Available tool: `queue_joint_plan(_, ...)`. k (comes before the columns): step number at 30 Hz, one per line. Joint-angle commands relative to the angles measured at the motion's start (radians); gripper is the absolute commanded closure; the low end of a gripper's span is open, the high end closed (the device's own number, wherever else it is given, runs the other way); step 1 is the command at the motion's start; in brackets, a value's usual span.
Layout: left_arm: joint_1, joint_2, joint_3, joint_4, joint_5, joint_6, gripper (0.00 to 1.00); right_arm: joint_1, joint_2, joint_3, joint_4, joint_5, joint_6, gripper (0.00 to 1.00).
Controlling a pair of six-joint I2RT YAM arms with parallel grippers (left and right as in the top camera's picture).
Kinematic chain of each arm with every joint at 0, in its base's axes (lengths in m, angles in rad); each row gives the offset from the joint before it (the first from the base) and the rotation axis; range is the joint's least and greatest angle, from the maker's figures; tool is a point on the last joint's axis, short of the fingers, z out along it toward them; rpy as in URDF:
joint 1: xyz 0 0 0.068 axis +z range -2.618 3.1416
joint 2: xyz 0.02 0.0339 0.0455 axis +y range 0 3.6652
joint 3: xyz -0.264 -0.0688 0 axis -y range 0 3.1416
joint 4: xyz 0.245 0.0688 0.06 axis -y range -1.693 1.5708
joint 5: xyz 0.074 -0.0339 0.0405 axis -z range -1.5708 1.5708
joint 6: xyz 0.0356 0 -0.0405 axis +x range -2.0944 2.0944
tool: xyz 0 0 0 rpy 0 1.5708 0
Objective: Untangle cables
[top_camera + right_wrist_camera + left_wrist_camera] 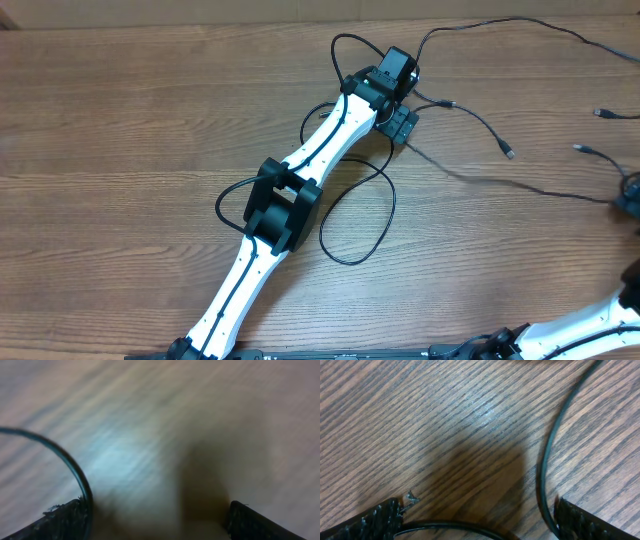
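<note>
A brown wood-grain table (120, 130) fills every view, its top flat and matt, with a pale sheen of light in the wrist views. The left gripper (480, 527) hangs low over it at the far end of the outstretched left arm (300, 165). Its jaws are spread wide and hold nothing, with mostly bare wood between the fingers (377, 520). The cables (543, 475) are thin black cords lying loose on the table. One comes in from ahead of this gripper and passes just inside one finger. A second curves across close to the palm from the other finger. Whether either touches a pad cannot be told. From overhead, cords ring this gripper. A small loop (340, 45) lies beside the wrist and a big loop (390, 215) lies back beside the forearm. A short cord has a plug (451, 103) just beside the hand and a second plug (510, 154) farther towards the right gripper (160, 527). A long cord leads from near the left gripper across towards the right one, which sits at the edge of the overhead view, likewise released wide and empty. Its wrist view is blurred. There a curved cord (75, 467) bends in to one finger, and contact is unclear. Two more plug ends (600, 113) lie ahead of the right gripper, apart from each other. Another cord trails past them off the far side.
</note>
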Motion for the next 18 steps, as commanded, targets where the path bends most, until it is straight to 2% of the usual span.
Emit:
queue_joint_plan(1,0.003,0.077,-0.049,-0.040,0.026,-0.040,0.01,-0.095,0.110,-0.076,-0.044,0.159,0.060,0.11)
queue_joint_plan(6,0.003,0.077,-0.049,-0.040,0.026,-0.040,0.00,-0.162,0.110,-0.061,-0.039,0.029,0.144,0.11)
queue_joint_plan(11,0.003,0.077,-0.049,-0.035,0.060,-0.040,0.01,-0.176,0.110,-0.056,-0.016,-0.178,0.169,0.18)
queue_joint_plan(18,0.003,0.077,-0.049,-0.036,0.105,-0.040,0.00,-0.150,0.110,-0.034,0.005,-0.196,0.192,0.17)
